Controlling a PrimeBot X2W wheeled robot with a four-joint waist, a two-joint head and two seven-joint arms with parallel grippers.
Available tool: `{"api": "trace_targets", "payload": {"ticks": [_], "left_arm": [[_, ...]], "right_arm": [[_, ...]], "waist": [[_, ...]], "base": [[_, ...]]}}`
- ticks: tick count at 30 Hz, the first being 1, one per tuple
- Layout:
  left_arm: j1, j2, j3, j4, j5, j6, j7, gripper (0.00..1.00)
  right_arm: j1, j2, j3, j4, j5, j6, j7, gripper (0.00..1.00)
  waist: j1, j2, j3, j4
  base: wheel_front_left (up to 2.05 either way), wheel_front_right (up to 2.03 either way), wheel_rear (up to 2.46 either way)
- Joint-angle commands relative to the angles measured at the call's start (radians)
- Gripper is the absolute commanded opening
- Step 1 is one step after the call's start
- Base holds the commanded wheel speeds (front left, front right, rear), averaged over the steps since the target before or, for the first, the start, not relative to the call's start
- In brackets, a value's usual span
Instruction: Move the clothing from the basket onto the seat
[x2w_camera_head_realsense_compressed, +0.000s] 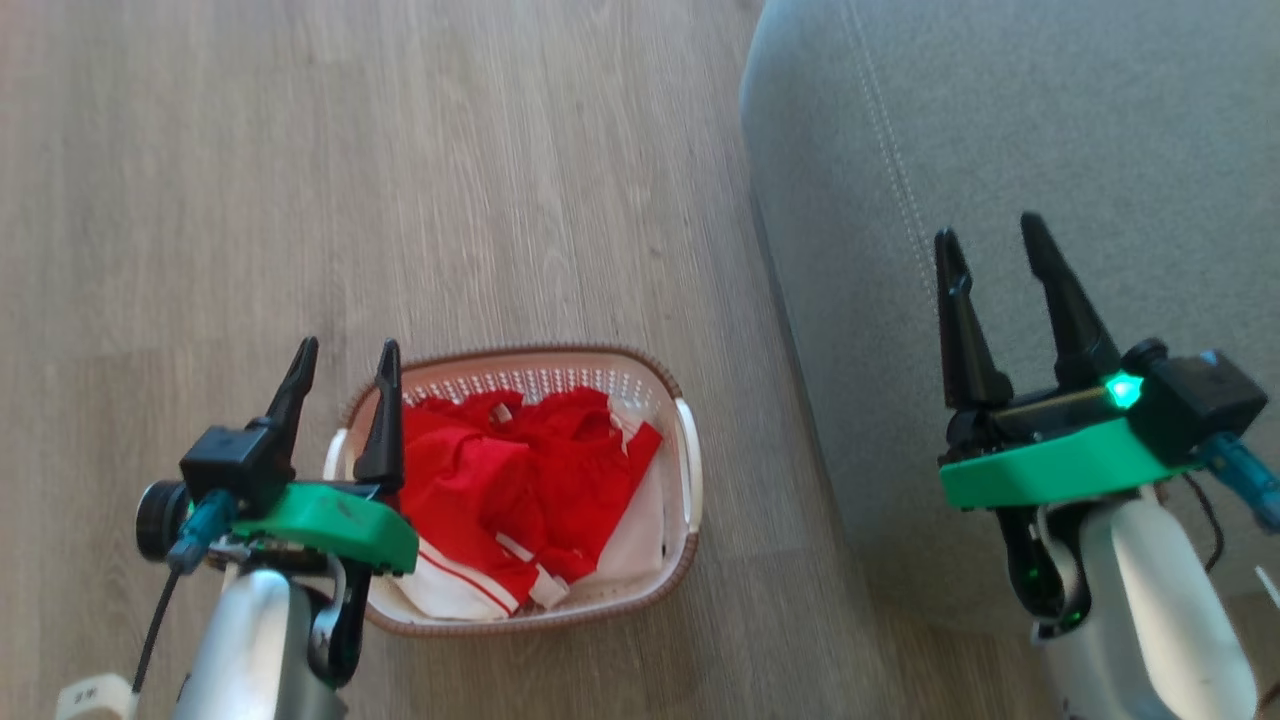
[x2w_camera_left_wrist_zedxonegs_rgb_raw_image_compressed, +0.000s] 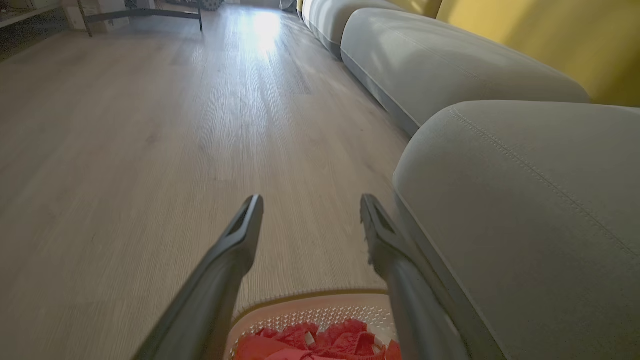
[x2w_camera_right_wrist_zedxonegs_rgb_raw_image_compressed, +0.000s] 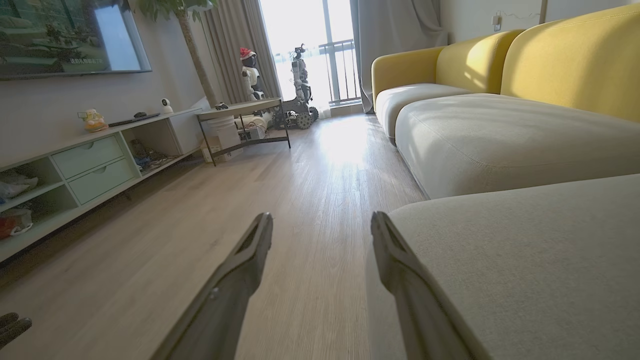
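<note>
The red and white clothing (x2w_camera_head_realsense_compressed: 520, 490) lies heaped in the cream basket (x2w_camera_head_realsense_compressed: 690, 470) with its brown rim, on the wooden floor. In the left wrist view the basket (x2w_camera_left_wrist_zedxonegs_rgb_raw_image_compressed: 320, 305) and the clothing (x2w_camera_left_wrist_zedxonegs_rgb_raw_image_compressed: 320, 340) show at the bottom edge. My left gripper (x2w_camera_head_realsense_compressed: 345, 350) hangs open above the basket's left end, nothing between its fingers. The grey-green seat (x2w_camera_head_realsense_compressed: 1000, 150) fills the right side. Over it my right gripper (x2w_camera_head_realsense_compressed: 990, 235) stands open and empty. The left gripper (x2w_camera_left_wrist_zedxonegs_rgb_raw_image_compressed: 310, 200) points along the floor; the right gripper (x2w_camera_right_wrist_zedxonegs_rgb_raw_image_compressed: 322, 217) points past the seat (x2w_camera_right_wrist_zedxonegs_rgb_raw_image_compressed: 525, 250) edge.
Wooden floor (x2w_camera_head_realsense_compressed: 350, 180) spreads left of the seat. In the right wrist view a low TV cabinet (x2w_camera_right_wrist_zedxonegs_rgb_raw_image_compressed: 85, 165) lines the left wall, a small table (x2w_camera_right_wrist_zedxonegs_rgb_raw_image_compressed: 240, 107) and another robot (x2w_camera_right_wrist_zedxonegs_rgb_raw_image_compressed: 300, 85) stand far ahead, and more sofa cushions (x2w_camera_right_wrist_zedxonegs_rgb_raw_image_compressed: 500, 130) with yellow backs run along the right.
</note>
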Motion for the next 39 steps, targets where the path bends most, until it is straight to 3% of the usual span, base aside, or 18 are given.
{"api": "trace_targets", "payload": {"ticks": [1,22,34,39], "left_arm": [[-0.042,0.022,0.023,-0.012,-0.003,-0.002,0.002,1.00],[-0.233,0.048,-0.053,0.358,0.004,-0.016,0.138,1.00],[-0.408,0.077,-0.107,0.680,0.030,-0.023,0.214,1.00],[-0.485,0.095,-0.129,0.776,0.052,-0.002,0.235,1.00]], "right_arm": [[-0.038,-0.004,0.020,-0.045,-0.004,0.000,-0.009,1.00],[-0.123,-0.004,0.027,-0.163,0.018,0.000,-0.009,1.00],[-0.168,-0.004,0.036,-0.215,0.033,0.000,-0.009,1.00],[-0.187,-0.004,0.034,-0.229,0.040,0.000,-0.009,1.00]], "waist": [[-0.0001,0.0000,0.038,-0.010],[-0.0001,0.0000,0.243,-0.076],[-0.0001,0.0000,0.365,-0.115],[-0.0001,0.0000,0.415,-0.124]], "base": [[0.00,0.00,0.00],[0.00,0.00,0.00],[0.00,0.00,0.00],[0.00,0.00,0.00]]}}
